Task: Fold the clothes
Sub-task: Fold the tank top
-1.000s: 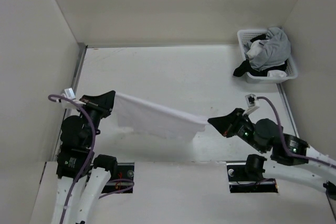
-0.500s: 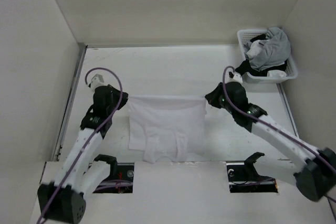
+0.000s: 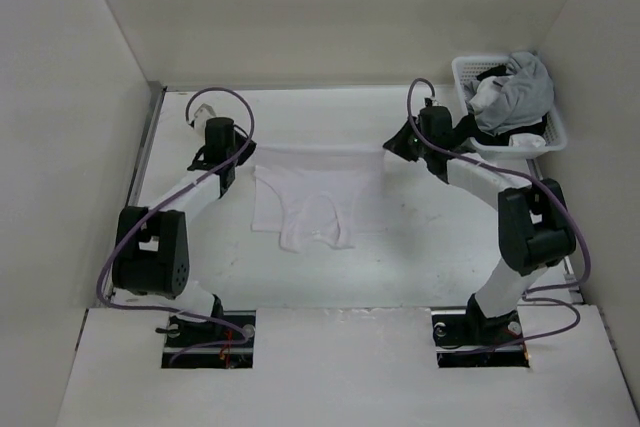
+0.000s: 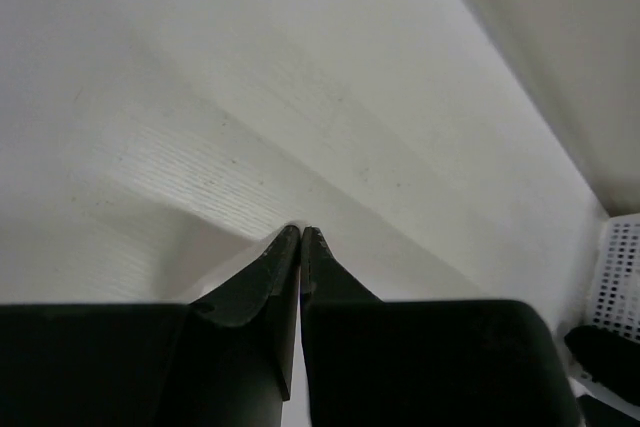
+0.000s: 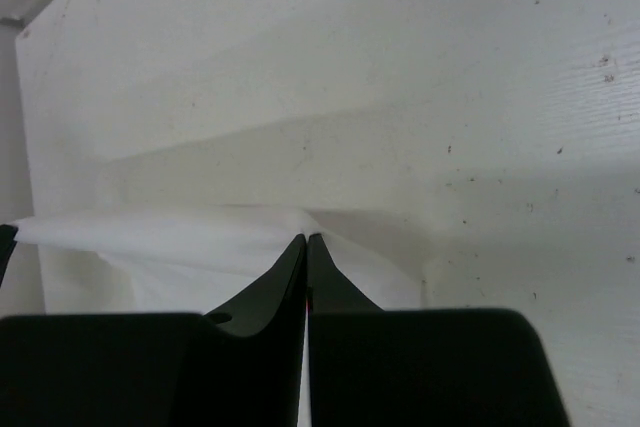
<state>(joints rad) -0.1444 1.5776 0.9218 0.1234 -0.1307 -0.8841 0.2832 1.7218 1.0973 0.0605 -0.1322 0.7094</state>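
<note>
Spread step: left hand (image 3: 243, 151) and right hand (image 3: 392, 147) each pinch a garment (image 3: 315, 197) top corner, taut, beside the basket (image 3: 459, 69); next, lay it flat on the counter (image 3: 420, 247).

White worktop (image 3: 420, 247) boxed in by plain off-white walls.
The matte surface is faintly scuffed and speckled (the right wrist view shows the dark flecks best). The back wall (image 3: 330, 17), left wall (image 3: 60, 147) and right wall (image 3: 605, 97) rise from its edges, and a thin metal strip (image 3: 152, 132) lines the left side. Soft, even light casts pale shadows.
</note>
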